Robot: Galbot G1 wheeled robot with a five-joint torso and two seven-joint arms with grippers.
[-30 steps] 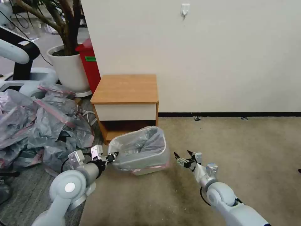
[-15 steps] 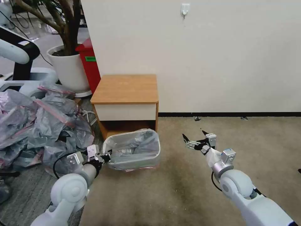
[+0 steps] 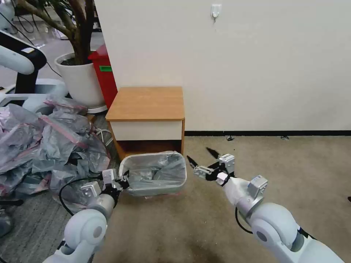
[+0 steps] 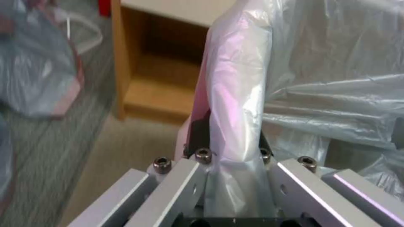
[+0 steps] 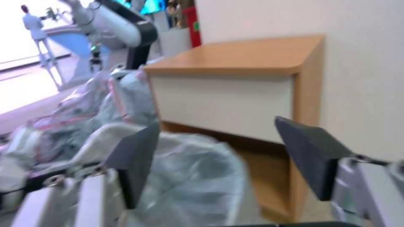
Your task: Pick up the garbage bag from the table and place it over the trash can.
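Heap of grey-pink bags: piled on the grey floor at far left, crumpled, pink bands showing. White plant pot: stood behind the heap, holding a dark-trunked tree. Tall red bin: wedged between pot and white wall, green label on front. Wall hook: mounted high on the wall. Black baseboard: ran along the wall's foot. Beige carpet: worn, darker patches in the middle. Second robot arm: white and black, parked at far left.
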